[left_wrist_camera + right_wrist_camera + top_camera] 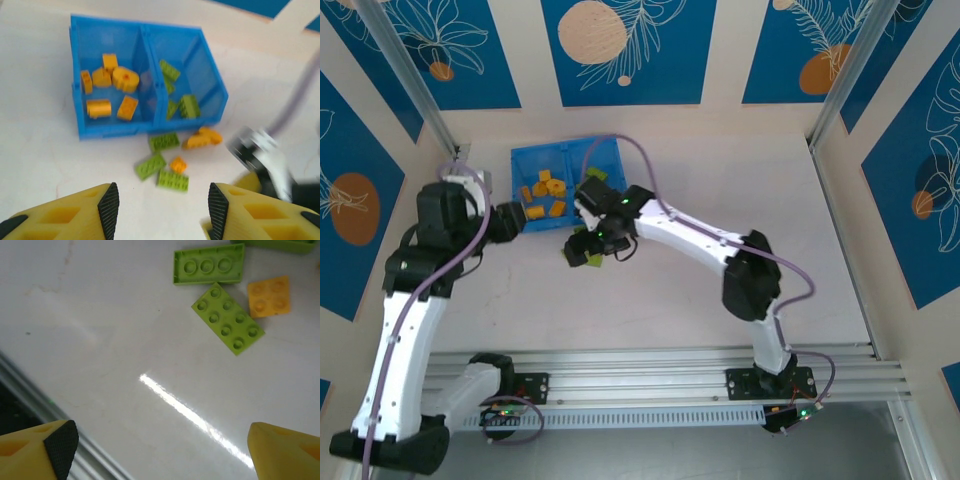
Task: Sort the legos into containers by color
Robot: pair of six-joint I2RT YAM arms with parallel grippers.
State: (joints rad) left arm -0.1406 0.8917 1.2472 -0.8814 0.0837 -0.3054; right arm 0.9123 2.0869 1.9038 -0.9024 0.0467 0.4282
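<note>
ahead of left fingers [108,207], loose legos [150,166]

Robot lab test cell, benchtop type. Evid.:
- Work area boxed in on 3 sides by pale walls hung w/ printed blue leaf-pattern panels [620,50].
- Bare alu. extrusion posts [405,75] at the back corners.
- Slotted alu. rail [650,365] across the near edge. Two small robot arms are bolted to it, left arm [405,330] and right arm [690,235].
- Lilac cables [640,160] run exposed along the arms. Small boards w/ lit LEDs [800,410] sit at the bases.
- Plain white tabletop [720,170], glossy, w/ faint marks in the right wrist view.
</note>
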